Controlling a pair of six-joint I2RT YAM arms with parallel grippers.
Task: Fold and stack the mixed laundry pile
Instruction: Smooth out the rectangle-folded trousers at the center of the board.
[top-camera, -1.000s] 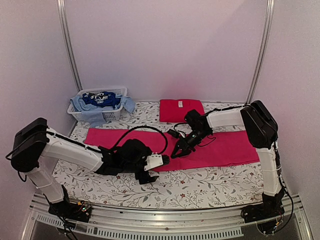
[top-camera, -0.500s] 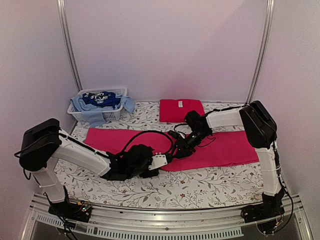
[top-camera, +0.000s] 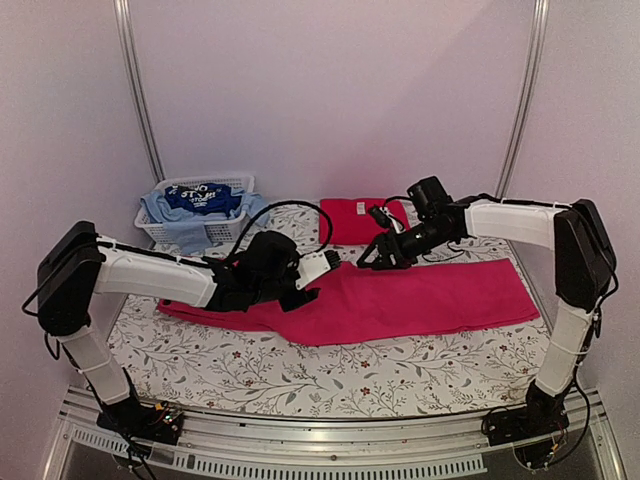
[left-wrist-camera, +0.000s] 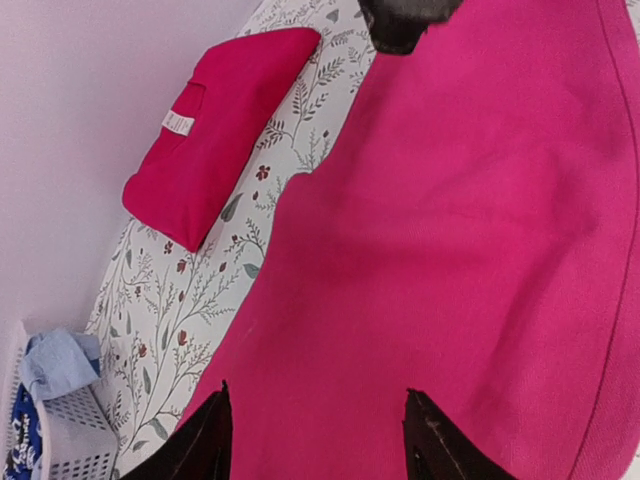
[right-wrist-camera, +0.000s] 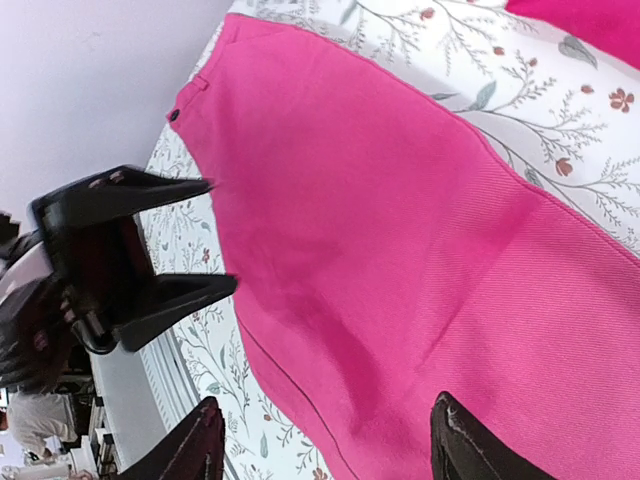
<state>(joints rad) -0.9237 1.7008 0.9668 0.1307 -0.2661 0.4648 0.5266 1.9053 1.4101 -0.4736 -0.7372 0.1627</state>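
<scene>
- while both arms reach in over the middle of the table, we see the pink-magenta garment (top-camera: 420, 300) lying spread on the floral table cover (top-camera: 400, 375), running from 9 o'clock to 3 o'clock in the top view.
- its right half lies smooth; its left end, under the left arm, looks darker and less flat.
- the left gripper (top-camera: 318, 266) sits at the garment's far edge, at about 11 o'clock from the cloth's middle.
- in the left wrist view its fingers (left-wrist-camera: 215, 440) stand apart with pink cloth showing between them, so we read it as released; we cannot tell whether the tips touch the fabric.
- the right gripper (top-camera: 372, 260) hangs just on the 3 o'clock side of the left one, near it but apart.
- its own camera shows its fingers (right-wrist-camera: 460, 440) spread wide above the garment with nothing pinched, so it too is released.
- that same view shows the left gripper's black jaws parted, at 9 o'clock in the picture.
- the folded red piece (top-camera: 362, 218) rests at 12 o'clock on the table, by the back wall, apart from the pink garment; a white label (left-wrist-camera: 178, 123) shows on it.
- the white basket (top-camera: 225, 232) stands at 10 o'clock, holding light blue cloths (top-camera: 165, 212) with the dark blue printed piece (top-camera: 203, 198) on top.
</scene>
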